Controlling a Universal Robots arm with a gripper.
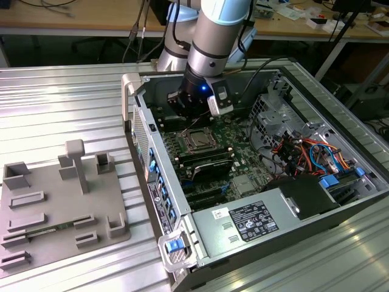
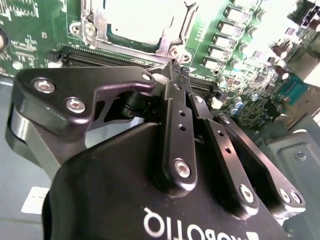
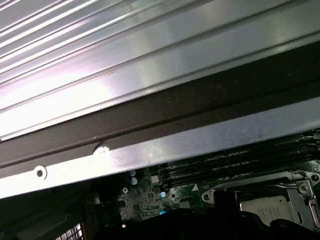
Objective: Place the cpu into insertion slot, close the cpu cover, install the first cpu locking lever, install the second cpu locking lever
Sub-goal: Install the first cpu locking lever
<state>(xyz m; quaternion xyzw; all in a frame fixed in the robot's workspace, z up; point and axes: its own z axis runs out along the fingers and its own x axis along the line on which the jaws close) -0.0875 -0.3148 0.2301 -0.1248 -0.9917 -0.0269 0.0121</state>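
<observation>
Black metal hand [image 2: 173,70], pressed together, tip just beside one corner of the thin silver square-framed cpu cover [image 2: 100,27].

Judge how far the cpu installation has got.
Done: the cpu sits in the insertion slot, with the cpu cover down around it. In hand: the shut hand hovers at the slot's corner. Left: the locking levers; their state is unclear.

The pincer [image 2: 175,67] is matt black metal, the cpu cover [image 2: 100,30] shiny metal.
</observation>
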